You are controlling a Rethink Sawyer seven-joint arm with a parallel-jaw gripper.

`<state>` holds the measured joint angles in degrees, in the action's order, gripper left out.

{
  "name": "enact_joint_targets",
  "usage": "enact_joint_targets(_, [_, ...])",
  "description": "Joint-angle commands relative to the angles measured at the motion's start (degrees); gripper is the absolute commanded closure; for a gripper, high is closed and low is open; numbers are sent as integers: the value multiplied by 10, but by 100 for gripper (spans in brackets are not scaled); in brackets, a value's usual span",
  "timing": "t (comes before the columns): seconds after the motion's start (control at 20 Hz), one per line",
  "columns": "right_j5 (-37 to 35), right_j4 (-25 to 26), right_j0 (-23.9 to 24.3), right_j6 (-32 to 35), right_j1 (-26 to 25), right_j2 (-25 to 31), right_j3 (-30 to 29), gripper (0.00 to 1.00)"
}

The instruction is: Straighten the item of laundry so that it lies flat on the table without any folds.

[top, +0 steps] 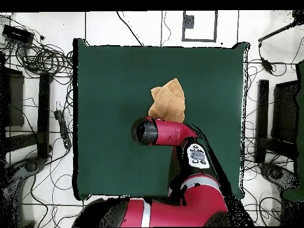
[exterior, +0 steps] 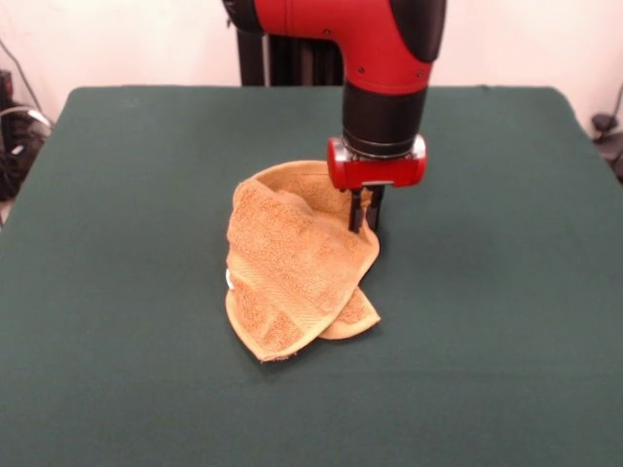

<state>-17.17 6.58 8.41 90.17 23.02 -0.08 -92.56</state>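
Note:
The item of laundry (exterior: 292, 268), an orange-tan terry towel, lies crumpled and folded over itself near the middle of the dark green table (exterior: 506, 292). A woven band runs near its front hem, and a bit of white tag (exterior: 229, 280) peeks out at its left edge. My gripper (exterior: 365, 216) points straight down at the towel's right edge, its two dark fingers close together and pinching the cloth there, which rises toward them. In the overhead view the towel (top: 168, 100) shows beyond the arm's wrist (top: 147, 131), which hides the gripper.
The table (top: 107, 89) extends well past the towel on every side. Cables, stands and equipment lie on the floor around it in the overhead view.

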Motion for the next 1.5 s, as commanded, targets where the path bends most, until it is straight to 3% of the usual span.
enact_joint_targets(0.05, [-7,-14,-12,86,0,52,-19,100])
enact_joint_targets(0.85, [-23,-53,-68,142,7,28,-23,100])
enact_joint_targets(1.5, [-27,-86,-95,145,5,15,-22,100])
